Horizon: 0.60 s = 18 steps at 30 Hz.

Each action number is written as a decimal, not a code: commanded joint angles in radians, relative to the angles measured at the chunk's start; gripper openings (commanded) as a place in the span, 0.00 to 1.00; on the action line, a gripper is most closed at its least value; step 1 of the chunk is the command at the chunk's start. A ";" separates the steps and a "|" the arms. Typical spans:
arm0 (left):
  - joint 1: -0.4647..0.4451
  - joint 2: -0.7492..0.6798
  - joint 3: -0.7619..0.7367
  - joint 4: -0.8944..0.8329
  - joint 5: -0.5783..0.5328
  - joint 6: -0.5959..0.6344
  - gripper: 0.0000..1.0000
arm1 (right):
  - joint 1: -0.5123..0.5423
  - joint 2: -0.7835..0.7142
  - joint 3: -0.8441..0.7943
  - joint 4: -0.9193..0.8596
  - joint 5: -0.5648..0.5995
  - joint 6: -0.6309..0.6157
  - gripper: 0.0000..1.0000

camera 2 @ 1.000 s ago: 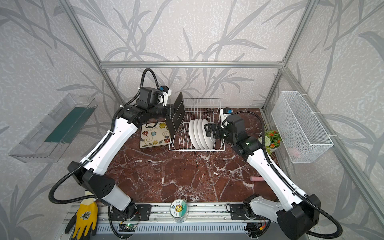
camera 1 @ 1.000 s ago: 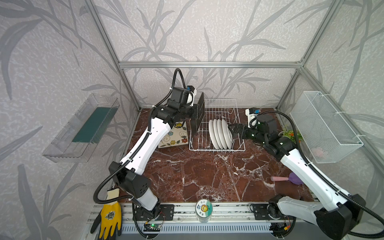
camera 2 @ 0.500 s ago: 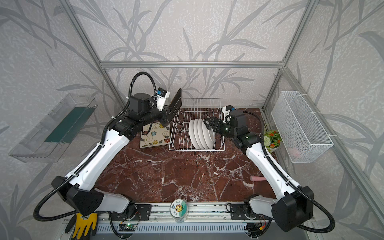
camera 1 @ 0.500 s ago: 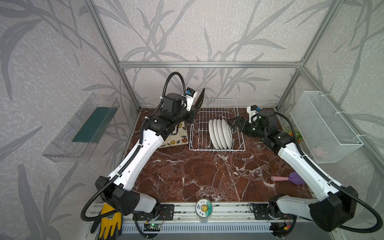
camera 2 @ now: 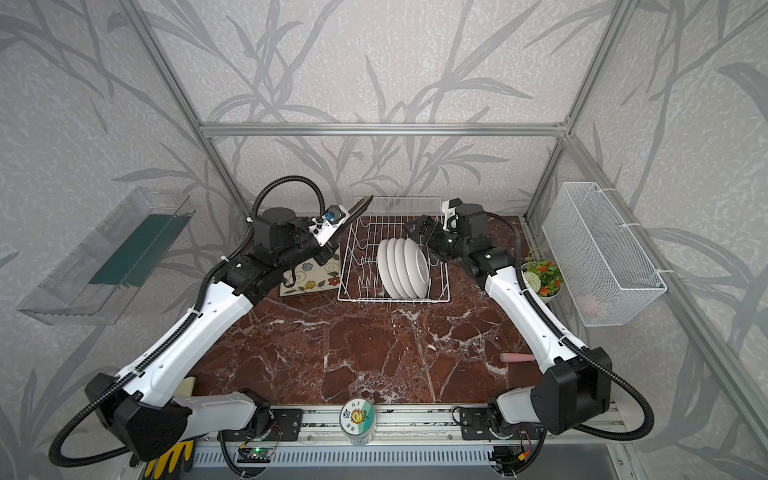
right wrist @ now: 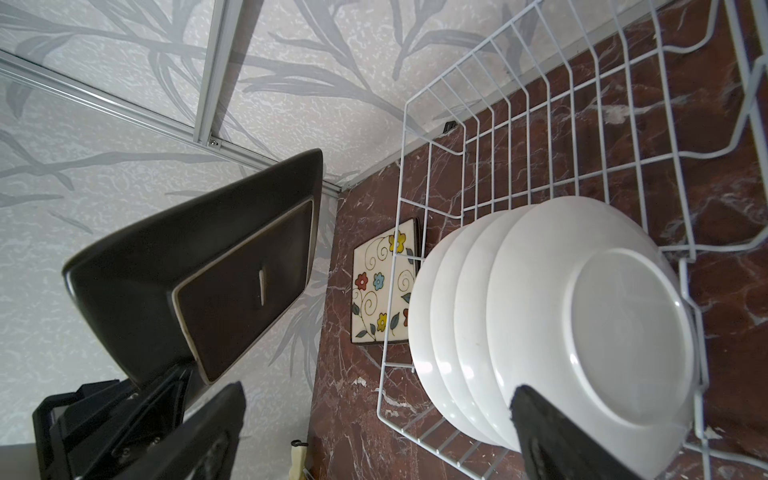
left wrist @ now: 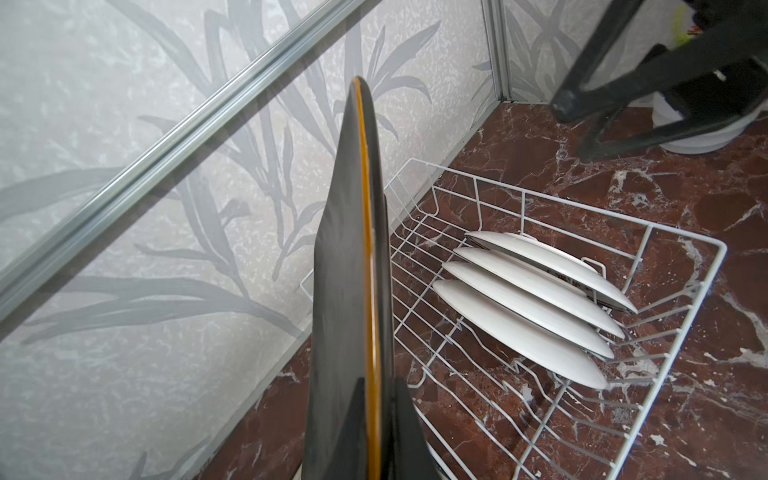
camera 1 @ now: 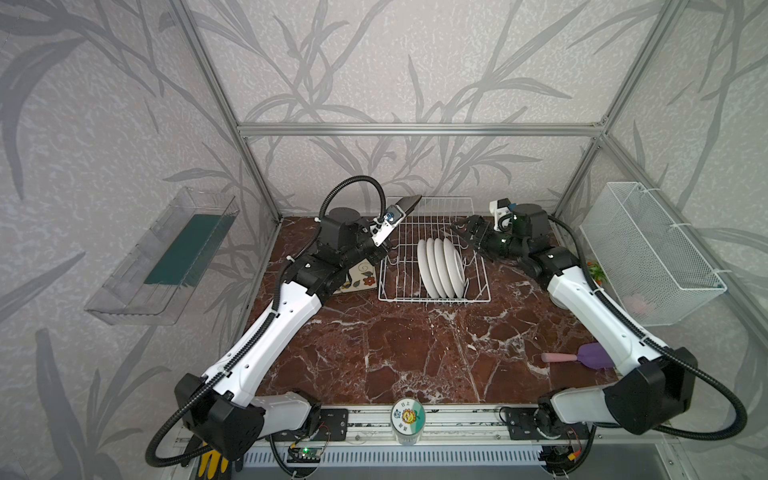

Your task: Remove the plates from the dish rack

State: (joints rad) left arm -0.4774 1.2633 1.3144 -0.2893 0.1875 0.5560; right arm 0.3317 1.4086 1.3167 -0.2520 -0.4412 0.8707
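Starting nearest, the dish rack (camera 1: pixel 399 257) holds four round white plates (camera 1: pixel 440 268) standing on edge in its slots, all untouched. Just left of it, one flowered square plate (camera 2: pixel 309 276) lies flat on the marble. Farther back, the left gripper (left wrist: pixel 374 428) pinches the lower edge of a second, black-backed square plate (camera 1: pixel 405 205). A second ago that plate stood upright at the rack's left side. Now it hangs tilted above the rack's far-left corner, apparently clear of the prongs, so I judge it unloaded and waiting to be passed to the right gripper. The right gripper (camera 1: pixel 468 235), jaws spread wide and empty, has drawn back from the round plates toward the rack's far-right corner. That makes six plates: two square ones out, four round ones left.
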 commanded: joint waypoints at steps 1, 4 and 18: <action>-0.021 -0.084 -0.012 0.264 0.058 0.188 0.00 | -0.005 0.016 0.049 0.005 -0.029 0.016 0.99; -0.040 -0.097 -0.047 0.287 0.046 0.256 0.00 | -0.011 0.024 0.045 0.023 -0.029 0.024 0.99; -0.167 -0.144 -0.207 0.418 -0.043 0.597 0.00 | -0.045 0.078 0.103 -0.039 -0.067 -0.028 0.99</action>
State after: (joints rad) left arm -0.6308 1.1931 1.0927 -0.1398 0.1730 0.9970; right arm 0.2939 1.4681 1.3800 -0.2607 -0.4744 0.8738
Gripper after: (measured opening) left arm 0.088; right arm 0.991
